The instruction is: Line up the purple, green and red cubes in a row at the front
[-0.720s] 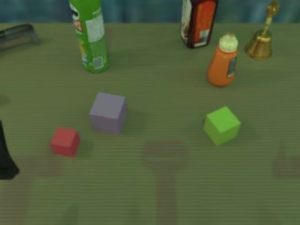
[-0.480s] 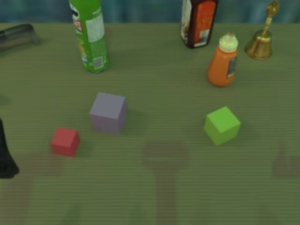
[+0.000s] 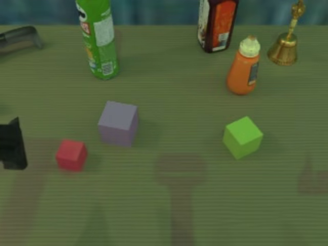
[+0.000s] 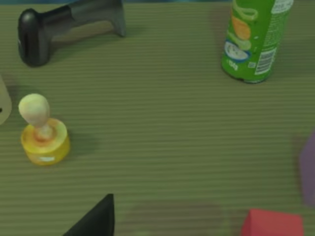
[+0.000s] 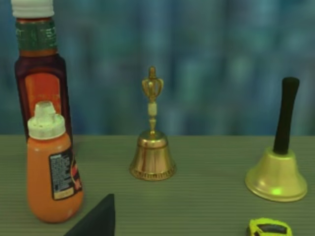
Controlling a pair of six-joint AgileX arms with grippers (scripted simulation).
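Reaching in from the bench's left edge, my left gripper (image 3: 14, 143) is hovering just beside the red cube (image 3: 71, 155); I cannot tell whether its jaws are open or closed, since only a dark tip shows in the left wrist view. To do this step well, I am judging that I should centre over the red cube, square the jaws to its flat faces, and descend straight, as it is the smallest. The purple cube (image 3: 118, 123) is sitting near it, the green cube (image 3: 242, 137) well apart to the right. My right gripper is not showing in the top view. The bench (image 3: 169, 205) is showing a dull green ribbed surface, its front strip bare, with a blurred blue backdrop behind.
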